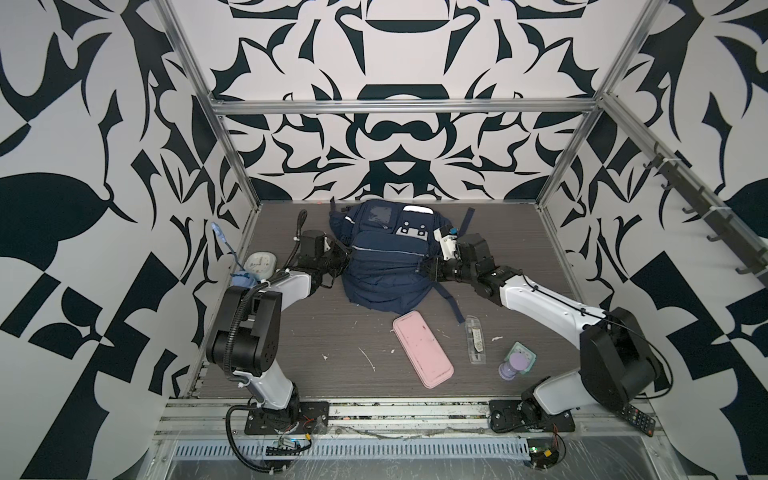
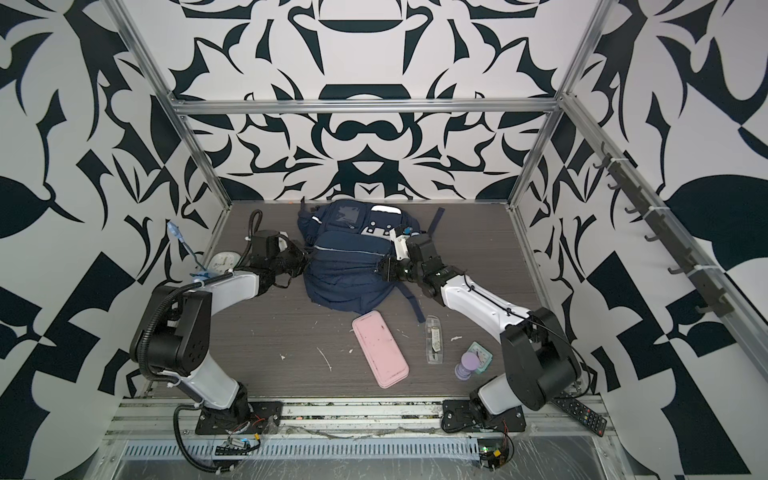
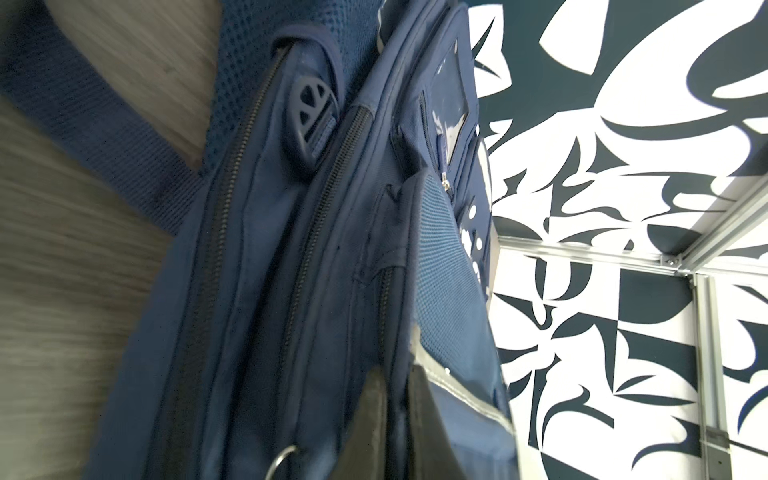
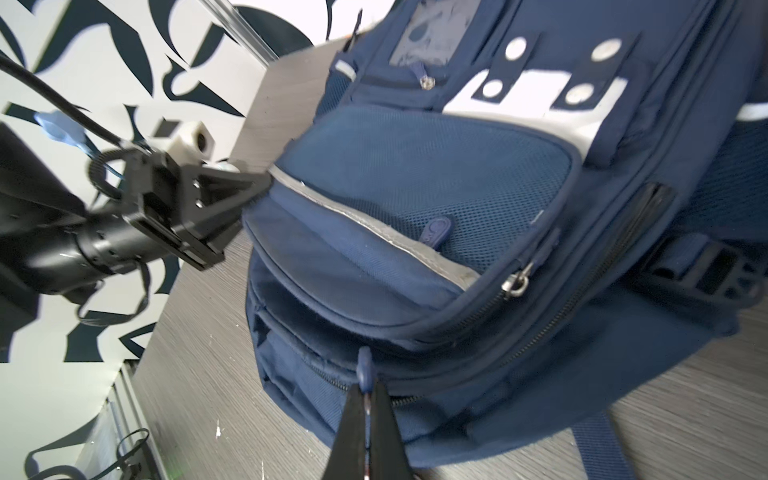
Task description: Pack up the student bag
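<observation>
The student bag, a navy backpack, lies flat at the back middle of the table. My left gripper is at the bag's left side, shut on a fold of the front pocket's edge beside its grey strip. In the right wrist view the left gripper meets that pocket corner. My right gripper is at the bag's right side, shut on a blue zipper pull. The zip runs along a lower compartment, which gapes partly open.
A pink pencil case lies in front of the bag, with a clear slim case to its right. Further right stand a purple hourglass-like item and a green card. A white clock sits by the left wall, and a remote lies on the front rail.
</observation>
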You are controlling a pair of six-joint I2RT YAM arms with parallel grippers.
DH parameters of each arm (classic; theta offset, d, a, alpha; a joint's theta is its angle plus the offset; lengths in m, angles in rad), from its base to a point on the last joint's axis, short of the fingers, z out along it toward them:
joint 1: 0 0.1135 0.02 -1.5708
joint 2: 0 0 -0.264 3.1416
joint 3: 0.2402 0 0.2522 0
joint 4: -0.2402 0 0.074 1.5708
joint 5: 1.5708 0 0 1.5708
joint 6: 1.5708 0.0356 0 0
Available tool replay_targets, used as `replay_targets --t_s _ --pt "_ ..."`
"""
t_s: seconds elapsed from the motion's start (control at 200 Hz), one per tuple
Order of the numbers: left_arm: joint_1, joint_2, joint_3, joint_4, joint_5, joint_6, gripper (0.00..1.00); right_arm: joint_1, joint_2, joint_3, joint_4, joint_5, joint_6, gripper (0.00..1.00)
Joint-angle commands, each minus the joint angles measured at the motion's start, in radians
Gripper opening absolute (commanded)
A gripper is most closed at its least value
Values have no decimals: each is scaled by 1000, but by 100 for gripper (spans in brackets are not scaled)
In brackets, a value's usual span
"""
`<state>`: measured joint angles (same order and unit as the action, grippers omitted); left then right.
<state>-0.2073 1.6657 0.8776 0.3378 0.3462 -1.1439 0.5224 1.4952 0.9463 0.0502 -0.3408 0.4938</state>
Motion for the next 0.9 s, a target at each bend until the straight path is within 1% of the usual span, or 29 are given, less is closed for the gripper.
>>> replay_targets --t_s 0.0,0.255,0.495,0.67,0.79,0.895 --pt "-13 -17 27 78 -16 -40 0 57 15 60 77 35 -3 0" --pt "-17 -20 15 96 -15 -57 0 146 81 144 62 88 -9 0" --pt "-20 -16 13 101 -12 -59 0 189 225 279 66 97 15 0" --pt "-20 -7 10 107 -9 -57 0 223 389 453 52 66 45 0" --pt "-13 6 17 103 -7 -48 0 228 505 558 55 16 101 0" --pt "-1 14 20 103 2 -44 0 228 542 594 51 4 115 0"
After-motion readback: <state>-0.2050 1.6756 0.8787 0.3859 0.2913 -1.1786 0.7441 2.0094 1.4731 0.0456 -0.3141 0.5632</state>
